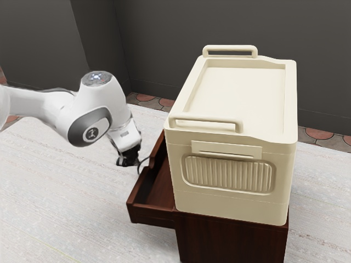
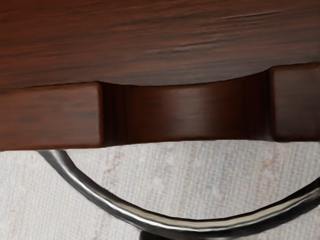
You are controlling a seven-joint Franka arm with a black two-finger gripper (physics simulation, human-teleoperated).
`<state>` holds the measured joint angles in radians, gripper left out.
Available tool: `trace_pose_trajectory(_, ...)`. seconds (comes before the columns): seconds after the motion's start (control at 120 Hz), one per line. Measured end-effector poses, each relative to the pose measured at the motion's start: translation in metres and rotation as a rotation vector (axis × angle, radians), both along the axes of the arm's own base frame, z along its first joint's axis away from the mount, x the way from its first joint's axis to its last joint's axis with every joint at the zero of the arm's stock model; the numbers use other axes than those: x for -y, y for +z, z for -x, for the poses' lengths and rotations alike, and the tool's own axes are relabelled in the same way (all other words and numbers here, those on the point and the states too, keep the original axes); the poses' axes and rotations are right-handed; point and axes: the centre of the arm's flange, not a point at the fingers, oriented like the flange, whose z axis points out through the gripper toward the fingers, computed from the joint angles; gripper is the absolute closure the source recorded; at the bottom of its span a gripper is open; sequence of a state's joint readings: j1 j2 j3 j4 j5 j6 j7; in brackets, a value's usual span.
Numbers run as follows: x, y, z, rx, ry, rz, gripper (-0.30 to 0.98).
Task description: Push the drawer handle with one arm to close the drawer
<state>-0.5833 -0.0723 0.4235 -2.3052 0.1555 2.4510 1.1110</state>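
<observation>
– Please, what is the largest thing there?
– It is the dark grey, flat wall on the far side. Before it lies the pale, finely streaked floor.
– And after these?
– On the right is the cream-coloured, rectangular box, with one loop grip at its near end and one at its far end. It sits upon the dark reddish-brown wooden cabinet.
– What is on the left?
– The white, rounded robot arm, which reaches to the right.
– Where is the drawer?
– The reddish-brown wooden drawer stands open, out from the cabinet's left side. Its front has a curved notch in the upper edge.
– And the smaller things?
– The black end effector is just beside the curved, shiny metal handle of this drawer. Whether it is spread or pressed together, I cannot tell.
</observation>
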Motion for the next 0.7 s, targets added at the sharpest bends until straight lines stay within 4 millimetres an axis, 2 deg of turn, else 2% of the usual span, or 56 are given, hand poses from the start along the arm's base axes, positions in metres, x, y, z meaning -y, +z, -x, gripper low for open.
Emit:
trace_pose_trajectory(0.425, 0.035, -0.007, -0.005, 0.040, -0.073, 0.033, 0.79)
trace_pose_trajectory(0.7, 0.046, -0.013, -0.013, 0.063, -0.084, 0.047, 0.79)
